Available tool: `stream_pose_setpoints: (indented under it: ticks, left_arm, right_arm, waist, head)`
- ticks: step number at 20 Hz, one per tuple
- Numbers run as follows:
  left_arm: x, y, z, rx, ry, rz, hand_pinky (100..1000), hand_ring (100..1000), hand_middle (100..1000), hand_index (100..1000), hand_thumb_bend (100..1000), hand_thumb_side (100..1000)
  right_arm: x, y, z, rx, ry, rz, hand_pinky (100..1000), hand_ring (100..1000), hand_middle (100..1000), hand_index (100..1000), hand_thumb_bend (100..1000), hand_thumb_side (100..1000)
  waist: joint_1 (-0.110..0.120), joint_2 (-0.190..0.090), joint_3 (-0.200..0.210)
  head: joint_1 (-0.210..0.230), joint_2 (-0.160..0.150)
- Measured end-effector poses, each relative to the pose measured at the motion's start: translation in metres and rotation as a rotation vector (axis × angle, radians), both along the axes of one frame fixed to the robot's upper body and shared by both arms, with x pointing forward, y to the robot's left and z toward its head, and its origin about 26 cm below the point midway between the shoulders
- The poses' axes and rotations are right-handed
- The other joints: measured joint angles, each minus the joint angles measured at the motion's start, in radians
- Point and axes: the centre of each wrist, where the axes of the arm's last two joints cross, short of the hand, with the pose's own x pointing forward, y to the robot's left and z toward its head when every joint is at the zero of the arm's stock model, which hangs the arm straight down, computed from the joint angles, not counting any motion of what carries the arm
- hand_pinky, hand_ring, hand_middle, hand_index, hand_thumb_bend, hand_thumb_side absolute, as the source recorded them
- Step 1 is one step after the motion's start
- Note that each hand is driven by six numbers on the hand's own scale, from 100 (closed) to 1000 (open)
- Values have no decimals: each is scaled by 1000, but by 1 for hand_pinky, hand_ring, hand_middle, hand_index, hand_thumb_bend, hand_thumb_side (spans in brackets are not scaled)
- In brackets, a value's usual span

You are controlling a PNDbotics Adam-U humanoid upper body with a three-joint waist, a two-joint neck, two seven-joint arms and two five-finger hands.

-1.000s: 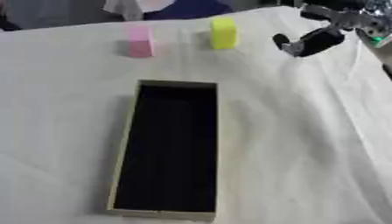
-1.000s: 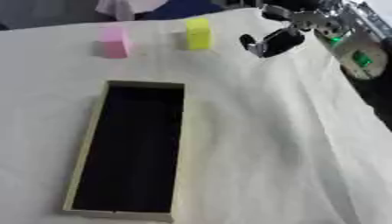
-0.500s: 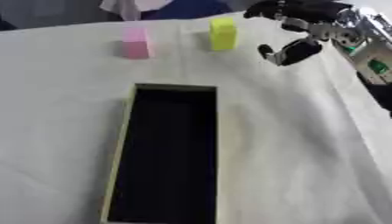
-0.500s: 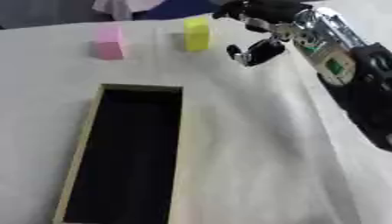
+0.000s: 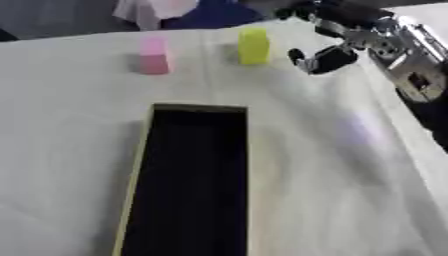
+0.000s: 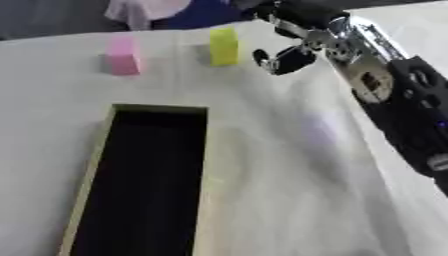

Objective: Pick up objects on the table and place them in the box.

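Yellow block (image 5: 254, 45) now has the right hand (image 5: 325, 31) closer beside it

White-clothed table (image 5: 350, 165) carries box (image 5: 140, 165), pink block (image 5: 154, 56), yellow block (image 5: 254, 46).

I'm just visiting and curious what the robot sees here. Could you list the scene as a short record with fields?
surface: table under a white cloth
box: long open box, dark inside, nothing visible in it
yellow block: upright at the far side
pink block: left of the yellow one, apart from it
right hand: fingers spread, just right of the yellow block, not holding it
left hand: not in view
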Motion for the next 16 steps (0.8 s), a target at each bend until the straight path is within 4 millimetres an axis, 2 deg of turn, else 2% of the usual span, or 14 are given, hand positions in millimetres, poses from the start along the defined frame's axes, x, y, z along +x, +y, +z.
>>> stream_pose_setpoints:
  ticks: [16]
  left_arm:
    - [1, -1, 2, 15, -9, 2, 590, 541, 620, 845, 120, 855]
  right_arm:
    - [4, 12, 6, 45, -54, -14, 954, 1000, 858, 1000, 100, 244]
  waist:
    - [-6, 35, 23]
  head:
    - [-47, -19]
